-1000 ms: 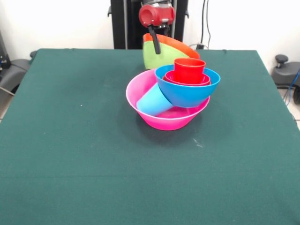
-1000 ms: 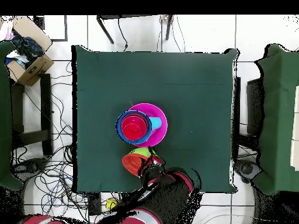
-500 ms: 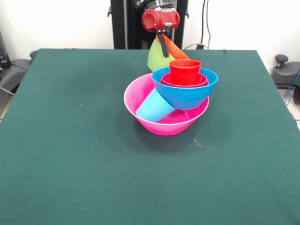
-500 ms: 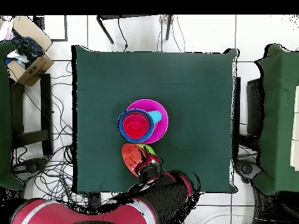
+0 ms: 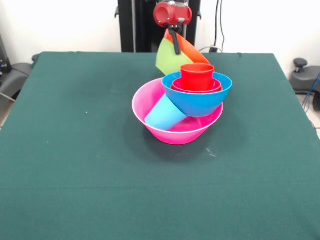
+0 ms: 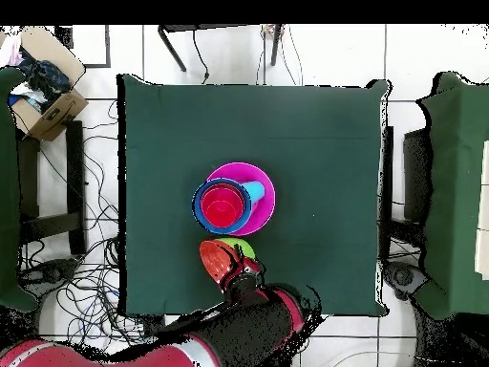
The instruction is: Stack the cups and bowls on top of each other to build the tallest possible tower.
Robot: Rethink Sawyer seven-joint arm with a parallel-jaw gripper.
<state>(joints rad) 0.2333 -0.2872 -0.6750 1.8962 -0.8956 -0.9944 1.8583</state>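
Two nested glossy plastic bowls, green under orange, hang tilted from my end effector, clamped on their rim, behind the tower. Its large pink bowl sits mid-desk; I judge the tilt comes from my edge grip.

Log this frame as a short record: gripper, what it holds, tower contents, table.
gripper: shut on the rims of the nested pair, raised behind the tower
held: green bowl with orange bowl inside, tilted steeply
tower base: pink bowl
inside base: light blue cup lying tilted; blue bowl leaning
in blue bowl: small red bowl, red cup upright
table: green cloth
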